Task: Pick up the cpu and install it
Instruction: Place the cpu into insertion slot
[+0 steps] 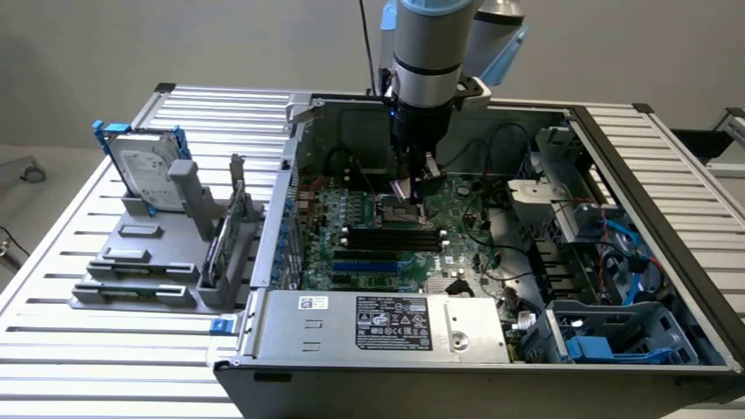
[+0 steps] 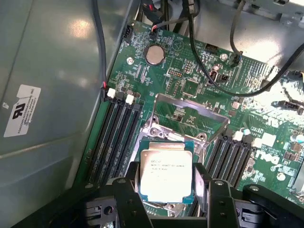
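The cpu [image 2: 166, 172] has a pale silvery top with fine dark print and a green rim. The fingers [image 2: 128, 199] are black. The motherboard [image 2: 190, 118] is green, its memory slots [image 2: 116, 137] black. The hard drive [image 1: 148, 166] is silver in a blue frame. The surface [image 1: 70, 288] is striped with silvery slats.

The cpu [image 2: 165, 166] lies between the dark fingers of the claw [image 2: 167, 179], its lettering is too small to read, and the socket [image 2: 164, 135] beneath is mostly covered.
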Tool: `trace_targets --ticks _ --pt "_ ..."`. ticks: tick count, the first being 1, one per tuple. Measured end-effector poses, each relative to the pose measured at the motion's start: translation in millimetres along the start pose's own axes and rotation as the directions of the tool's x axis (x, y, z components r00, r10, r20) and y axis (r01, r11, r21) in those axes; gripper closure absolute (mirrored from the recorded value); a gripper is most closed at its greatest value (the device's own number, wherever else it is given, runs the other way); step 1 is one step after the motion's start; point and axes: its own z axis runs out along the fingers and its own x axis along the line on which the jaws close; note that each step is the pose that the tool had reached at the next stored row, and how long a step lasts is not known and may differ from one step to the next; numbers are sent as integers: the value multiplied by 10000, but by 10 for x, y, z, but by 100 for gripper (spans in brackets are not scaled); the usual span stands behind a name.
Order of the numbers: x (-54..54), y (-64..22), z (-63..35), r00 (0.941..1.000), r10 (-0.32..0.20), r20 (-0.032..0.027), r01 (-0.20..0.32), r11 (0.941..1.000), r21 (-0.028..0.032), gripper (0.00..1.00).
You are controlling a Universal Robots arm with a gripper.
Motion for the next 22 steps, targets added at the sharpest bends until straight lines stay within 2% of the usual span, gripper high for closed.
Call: trace_targets --ticks 6,11,17,22 --pt "33 -44 75 9987 499 41 -499 9987 -36 45" --pt "48 -64 128 9948 1017 85 -1016 9948 -74 45" --pt "62 -84 178 9863 1643 126 -1641 9864 -126 45" --pt "73 -103 218 9757 2185 163 -2182 9757 -173 45"
